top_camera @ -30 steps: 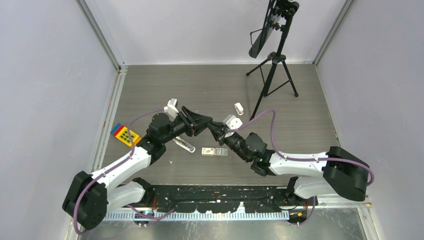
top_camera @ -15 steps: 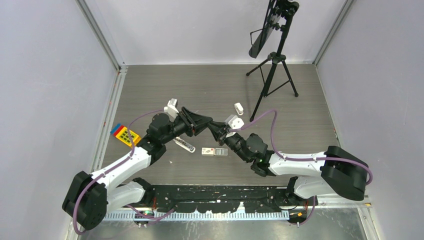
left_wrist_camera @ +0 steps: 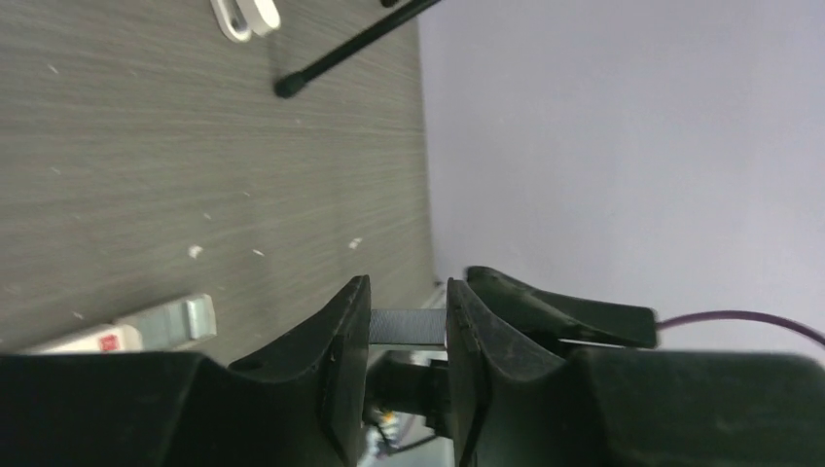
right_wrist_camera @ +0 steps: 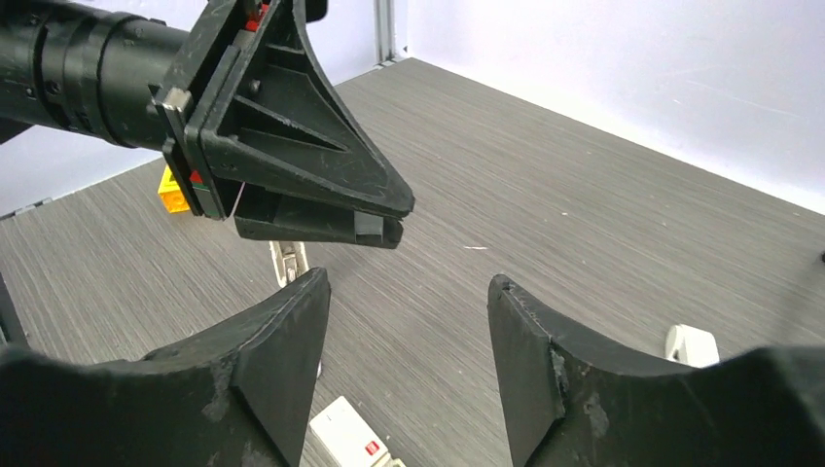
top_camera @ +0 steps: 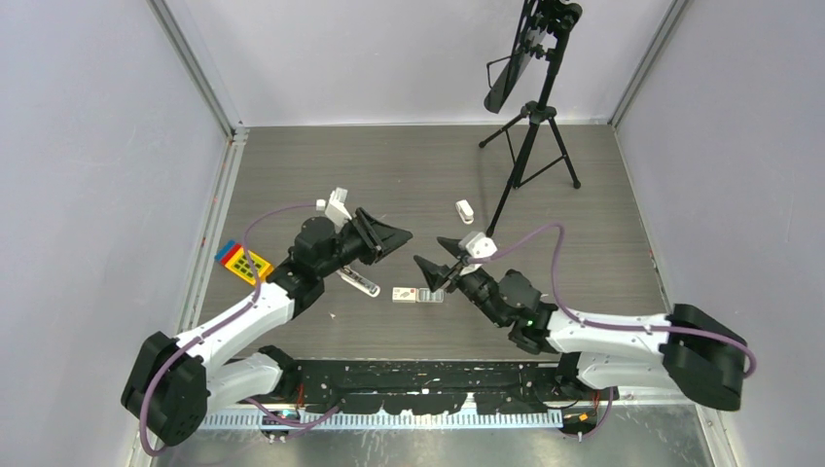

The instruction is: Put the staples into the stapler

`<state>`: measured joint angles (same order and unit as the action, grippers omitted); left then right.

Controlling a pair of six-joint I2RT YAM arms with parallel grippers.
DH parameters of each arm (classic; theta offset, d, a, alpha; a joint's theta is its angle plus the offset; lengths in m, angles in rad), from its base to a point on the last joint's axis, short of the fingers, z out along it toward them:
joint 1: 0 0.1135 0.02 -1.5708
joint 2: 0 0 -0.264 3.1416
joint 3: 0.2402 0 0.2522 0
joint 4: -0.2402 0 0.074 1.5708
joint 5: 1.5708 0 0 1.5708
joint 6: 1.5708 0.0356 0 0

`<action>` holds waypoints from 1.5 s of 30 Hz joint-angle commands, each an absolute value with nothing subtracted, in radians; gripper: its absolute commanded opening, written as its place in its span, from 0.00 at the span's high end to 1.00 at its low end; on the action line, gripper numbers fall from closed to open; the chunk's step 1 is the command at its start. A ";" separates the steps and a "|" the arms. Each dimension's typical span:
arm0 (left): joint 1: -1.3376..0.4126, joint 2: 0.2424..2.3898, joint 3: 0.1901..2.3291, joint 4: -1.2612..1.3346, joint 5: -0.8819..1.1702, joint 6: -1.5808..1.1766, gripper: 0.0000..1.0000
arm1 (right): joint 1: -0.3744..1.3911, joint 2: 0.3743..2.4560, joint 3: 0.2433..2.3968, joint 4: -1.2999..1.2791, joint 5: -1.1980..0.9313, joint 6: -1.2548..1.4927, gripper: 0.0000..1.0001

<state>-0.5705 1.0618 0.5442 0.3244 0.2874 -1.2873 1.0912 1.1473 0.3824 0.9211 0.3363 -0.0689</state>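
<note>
The left gripper point(top_camera: 399, 236) is closed on a short grey strip of staples point(left_wrist_camera: 409, 327). The strip is pinched crosswise between the two fingertips and held in the air above the table. Facing it, with a gap between, the right gripper point(right_wrist_camera: 409, 282) has its jaws wide apart and nothing between them.

Under the left arm the stapler point(top_camera: 358, 282) lies flat on the table at a slant. It is long, slim and white, with silver showing along it, and neither gripper touches it. Just to its right is the staple box point(top_camera: 403, 294), white with a small red mark. Its grey tray point(top_camera: 429, 296) sticks out of the right end. What the tray holds cannot be made out.

Farther back, well apart from these, a short stubby white stapler point(top_camera: 465, 210) sits near one foot of a black tripod point(top_camera: 530, 136). The tripod stands toward the far right corner and carries a dark tilted panel. At the left edge lies a small flat block point(top_camera: 241, 261) in yellow, blue and red.

The table point(top_camera: 409, 165) is dark grey with a fine wood grain running across it, dotted with a few pale specks. Plain pale lilac-grey walls close it in on three sides — aluminium rails run up the two far corners.
</note>
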 commanded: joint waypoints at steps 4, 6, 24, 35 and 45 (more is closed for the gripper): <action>-0.669 1.163 0.651 0.229 0.090 -0.931 0.79 | 1.095 0.837 0.331 0.645 0.478 -0.003 0.32; -0.716 1.216 0.671 0.229 0.019 -0.877 0.79 | 1.095 0.744 0.328 0.506 0.514 0.028 0.29; -0.929 1.700 0.770 0.608 -0.395 -0.420 0.78 | 1.095 0.405 0.543 -0.474 0.753 0.461 0.26; -0.981 1.913 0.769 0.848 -0.516 -0.267 0.76 | 1.095 0.349 0.573 -0.562 0.734 0.498 0.25; -1.033 1.982 0.754 0.890 -0.557 -0.246 0.66 | 1.095 0.281 0.571 -0.604 0.754 0.565 0.24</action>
<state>-1.0100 1.9568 0.7479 0.8337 -0.5152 -0.2684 1.0912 0.2977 0.5358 -0.5728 0.7319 0.5045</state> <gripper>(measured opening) 0.328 0.755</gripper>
